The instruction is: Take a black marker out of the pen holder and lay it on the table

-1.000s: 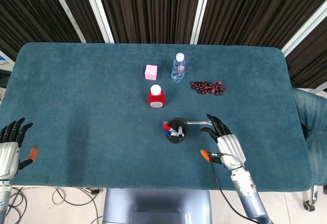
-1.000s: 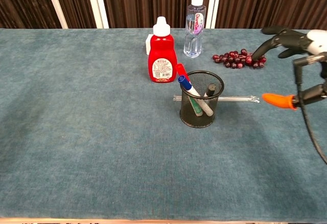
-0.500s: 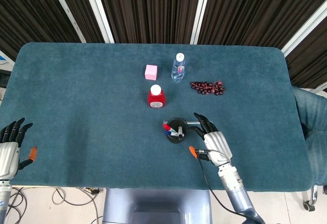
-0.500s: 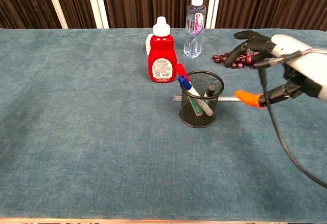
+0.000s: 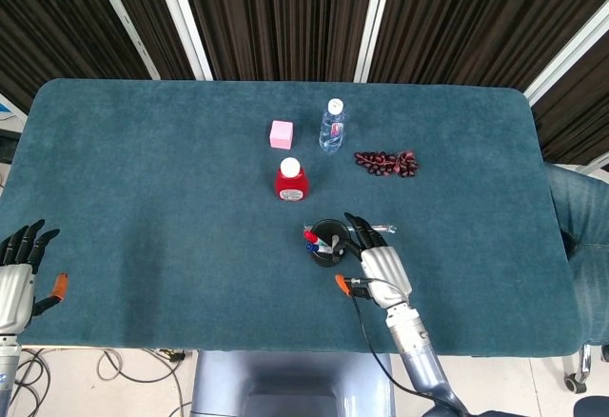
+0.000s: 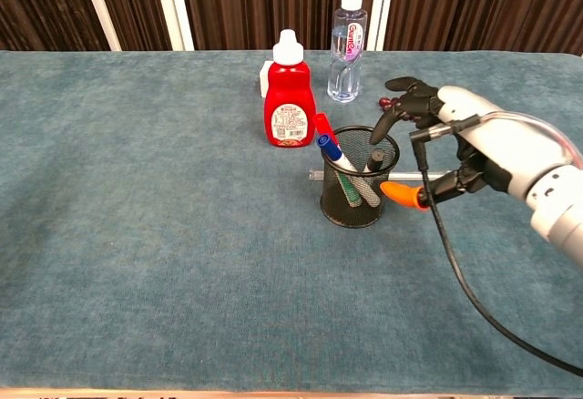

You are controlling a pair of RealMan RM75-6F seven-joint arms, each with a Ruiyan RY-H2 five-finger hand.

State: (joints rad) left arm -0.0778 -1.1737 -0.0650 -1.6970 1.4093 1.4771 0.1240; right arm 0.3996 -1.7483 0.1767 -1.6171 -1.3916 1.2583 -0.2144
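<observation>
A black mesh pen holder [image 6: 359, 189] [image 5: 329, 242] stands mid-table, holding a red, a blue and a green marker plus a black-capped marker [image 6: 374, 159] leaning at its right side. My right hand [image 6: 465, 148] [image 5: 373, 261] hovers just right of the holder, fingers spread and empty, with its fingertips [image 6: 390, 115] over the rim above the black cap. The orange-tipped thumb sits beside the holder's right wall. My left hand [image 5: 19, 274] rests at the table's near left corner, fingers apart, holding nothing; the chest view does not show it.
A red bottle with a white cap [image 6: 289, 105] stands just behind the holder on its left. Behind it are a water bottle [image 6: 348, 49], a pink cube [image 5: 281, 133] and a bunch of dark grapes [image 5: 386, 163]. A clear rod [image 6: 428, 177] lies behind the holder.
My right hand has moved left, from well right of the holder to its rim, fingertips now above the black marker. The left hand has stayed put.
</observation>
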